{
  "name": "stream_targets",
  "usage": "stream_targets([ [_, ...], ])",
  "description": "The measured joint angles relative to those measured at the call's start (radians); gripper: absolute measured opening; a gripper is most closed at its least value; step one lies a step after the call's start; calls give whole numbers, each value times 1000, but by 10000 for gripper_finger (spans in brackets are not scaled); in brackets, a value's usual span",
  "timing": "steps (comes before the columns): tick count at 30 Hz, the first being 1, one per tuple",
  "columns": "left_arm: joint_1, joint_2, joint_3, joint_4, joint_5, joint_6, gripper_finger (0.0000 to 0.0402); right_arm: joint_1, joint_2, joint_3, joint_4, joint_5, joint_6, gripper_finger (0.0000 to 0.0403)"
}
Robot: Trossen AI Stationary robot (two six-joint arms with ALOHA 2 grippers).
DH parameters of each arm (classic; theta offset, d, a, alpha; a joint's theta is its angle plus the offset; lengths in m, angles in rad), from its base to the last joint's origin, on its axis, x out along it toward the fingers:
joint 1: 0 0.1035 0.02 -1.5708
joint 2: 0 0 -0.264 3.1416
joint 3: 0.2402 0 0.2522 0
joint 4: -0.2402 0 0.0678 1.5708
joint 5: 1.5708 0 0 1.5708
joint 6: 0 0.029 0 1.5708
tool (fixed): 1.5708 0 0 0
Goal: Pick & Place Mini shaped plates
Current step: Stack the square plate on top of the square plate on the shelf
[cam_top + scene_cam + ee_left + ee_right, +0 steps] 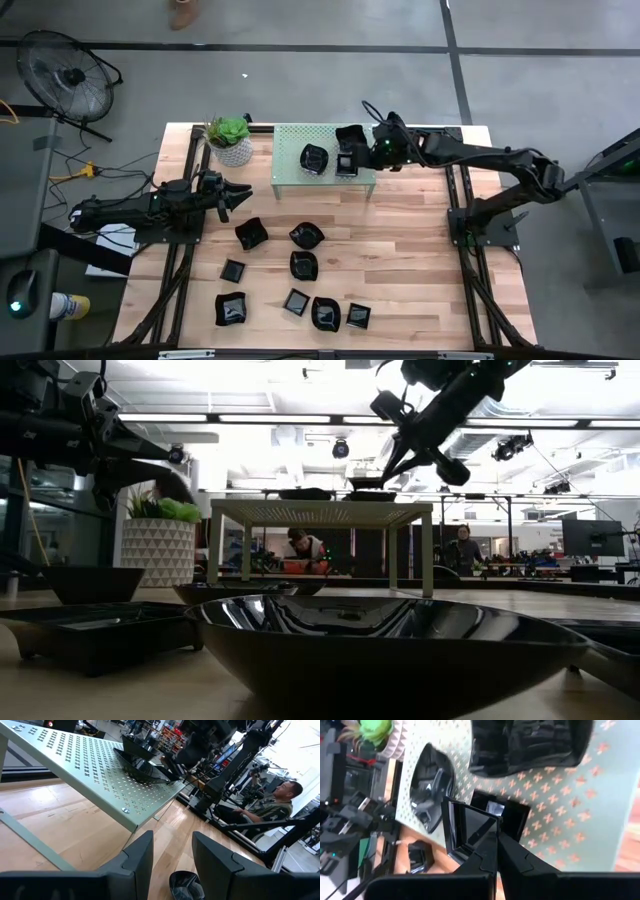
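A pale green perforated shelf [290,175] stands at the table's far middle. On it lie a rounded black plate [314,158] and a larger dark plate [350,135]. My right gripper [497,847] reaches over the shelf from the table's right and is shut on a small square black plate [467,830]. A second square plate [512,812] lies flat on the shelf just beyond it. Several more mini shaped plates [303,265] rest on the wooden table nearer the front. My left gripper [238,190] waits open at the table's left, holding nothing. My right gripper pinches one raised side wall [490,827] of the square plate between its two shut fingers. The fingers slant down from the table's right. The plate sits tilted over the shelf top, its glossy inside showing. Whether its lower edge touches the shelf I cannot tell.
A green plant in a white pot [231,138] stands at the shelf's left end. The shelf has open room under it, between its legs [320,550]. Bare wood lies between the shelf and the nearer plates. People sit in the room behind the table [277,800].
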Motion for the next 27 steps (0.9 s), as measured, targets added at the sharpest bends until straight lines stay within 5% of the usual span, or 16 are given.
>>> stream_targets([
  [27,0,0,0,0,0,0,134,-32,34,0,14,-61,34,0],
])
